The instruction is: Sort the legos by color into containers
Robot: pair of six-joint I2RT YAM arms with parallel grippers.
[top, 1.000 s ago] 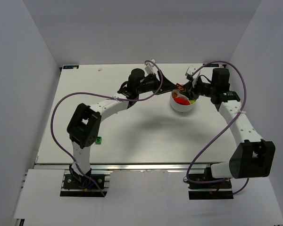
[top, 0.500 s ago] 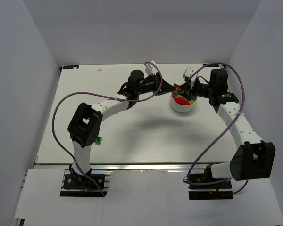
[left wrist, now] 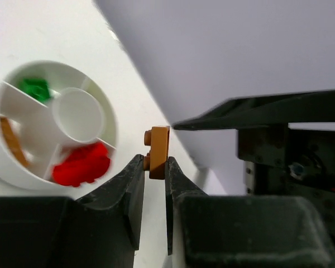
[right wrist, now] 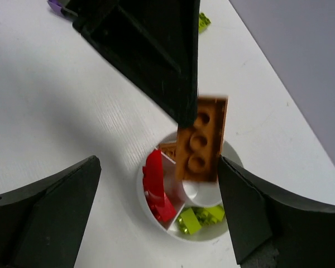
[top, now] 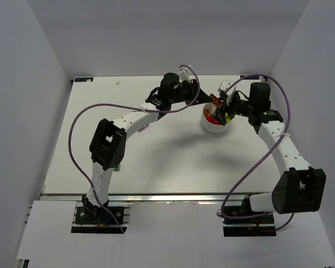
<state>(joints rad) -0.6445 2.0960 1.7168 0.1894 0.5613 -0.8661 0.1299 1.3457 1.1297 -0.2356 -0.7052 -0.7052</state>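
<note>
My left gripper (left wrist: 154, 162) is shut on a flat orange lego (left wrist: 158, 144), which stands on edge between its fingertips. In the top view that lego (top: 215, 100) hangs just above the far rim of the white divided bowl (top: 209, 129). My right gripper (right wrist: 156, 167) is open wide, and the orange lego (right wrist: 202, 138) sits between its fingers, close to the right one. The bowl (right wrist: 142, 190) holds red legos (right wrist: 159, 190), yellow-green legos (right wrist: 198, 218) and another orange lego (right wrist: 167, 148). A green lego (left wrist: 34, 87) lies in a further compartment. The central cup (left wrist: 78, 114) holds nothing.
A purple lego (right wrist: 56, 5) and a yellow-green lego (right wrist: 204, 21) lie on the table beyond the bowl. A green lego (top: 118, 166) shows beside the left arm's elbow. Grey walls enclose the white table on three sides.
The right gripper has opened and let go of the orange lego. The left gripper shut on it half a second earlier and now holds it alone, and the left arm shifted right.
</note>
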